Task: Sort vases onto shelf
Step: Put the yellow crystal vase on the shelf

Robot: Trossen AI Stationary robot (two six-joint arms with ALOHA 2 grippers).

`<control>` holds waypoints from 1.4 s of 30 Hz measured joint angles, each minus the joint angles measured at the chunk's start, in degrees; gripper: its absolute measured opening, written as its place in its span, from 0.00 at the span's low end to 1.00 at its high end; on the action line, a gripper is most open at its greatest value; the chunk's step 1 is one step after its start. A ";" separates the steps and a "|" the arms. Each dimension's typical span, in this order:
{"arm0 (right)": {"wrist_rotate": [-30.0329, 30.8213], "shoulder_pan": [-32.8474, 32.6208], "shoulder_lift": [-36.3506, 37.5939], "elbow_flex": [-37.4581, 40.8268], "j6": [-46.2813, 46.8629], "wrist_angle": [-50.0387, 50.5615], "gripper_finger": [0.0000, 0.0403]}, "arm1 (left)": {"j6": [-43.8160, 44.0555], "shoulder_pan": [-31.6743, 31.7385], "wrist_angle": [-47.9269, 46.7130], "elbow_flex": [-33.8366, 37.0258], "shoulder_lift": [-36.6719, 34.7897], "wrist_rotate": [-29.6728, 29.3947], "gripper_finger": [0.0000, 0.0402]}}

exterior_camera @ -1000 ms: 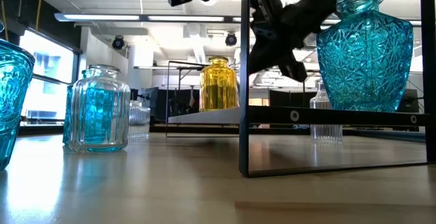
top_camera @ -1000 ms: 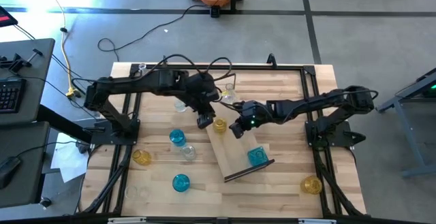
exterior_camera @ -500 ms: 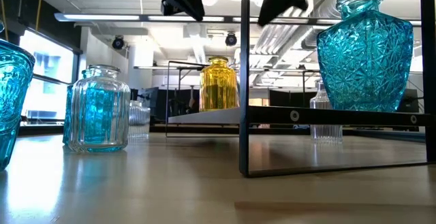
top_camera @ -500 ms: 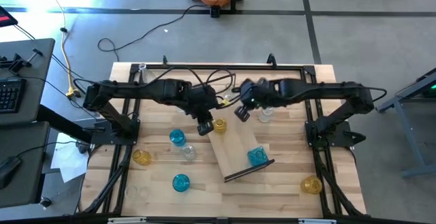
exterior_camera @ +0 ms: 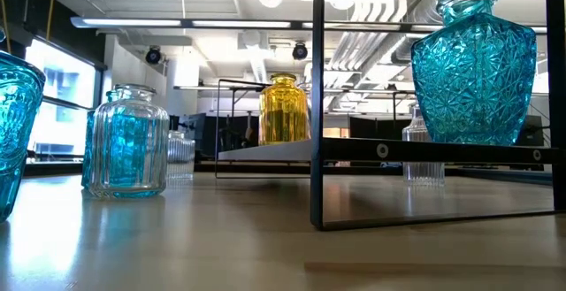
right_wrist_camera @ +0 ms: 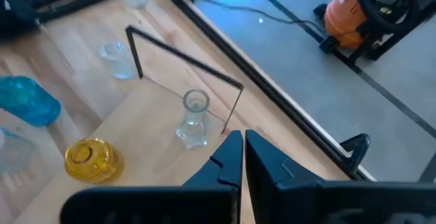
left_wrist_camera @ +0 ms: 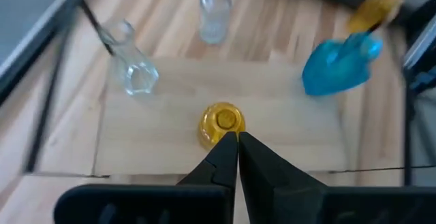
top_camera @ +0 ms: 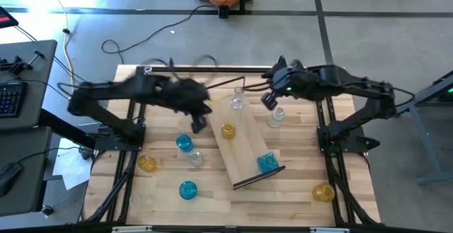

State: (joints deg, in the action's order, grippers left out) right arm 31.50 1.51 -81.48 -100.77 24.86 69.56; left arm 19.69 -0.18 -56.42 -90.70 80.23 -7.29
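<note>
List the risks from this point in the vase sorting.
1. The shelf lies askew on the table, with a clear vase, a yellow vase and a blue vase on it; a bump could topple them.
2. The left end effector is shut and empty near the yellow vase; a low sweep could clip it.
3. The right end effector, also shut, hangs between two clear vases.

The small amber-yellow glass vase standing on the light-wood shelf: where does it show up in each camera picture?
High view: amber-yellow glass vase at the middle, on the light-wood shelf.
Low view: centre, raised on the shelf.
Left wrist view: just beyond the shut left end effector, vase at.
Right wrist view: lower left.
Shared landmark: the blue cut-glass vase on the same shelf.
</note>
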 joint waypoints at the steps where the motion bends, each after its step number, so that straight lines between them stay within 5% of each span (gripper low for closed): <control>1: 0.03 0.01 0.85 0.00 0.13 0.08 0.00 | 0.39 0.28 -0.15 0.02 -2.13 -0.25 0.01; 10: 0.42 0.01 5.22 0.04 0.62 -0.36 0.00 | 6.34 0.94 -9.82 -0.04 -22.04 -11.91 0.01; 17: 0.77 0.01 4.71 0.09 0.50 -0.56 0.00 | 9.70 -1.03 -9.49 4.95 -24.58 -11.96 0.01; 23: 1.30 0.01 4.71 0.13 0.16 -0.50 0.00 | 13.98 -2.19 3.88 25.91 -24.91 -9.61 0.01; 30: 1.32 0.01 4.75 0.13 -0.48 -0.24 0.00 | 19.25 -2.67 38.70 44.70 -25.41 -2.08 0.01; 42: 2.01 1.91 5.02 0.13 -4.50 -0.88 0.00 | 26.65 -5.70 49.82 49.08 -13.57 4.18 0.01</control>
State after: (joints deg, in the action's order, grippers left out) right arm 33.51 3.41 -76.46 -100.64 20.35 68.68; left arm 46.34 -5.89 -6.60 -41.61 66.66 -3.10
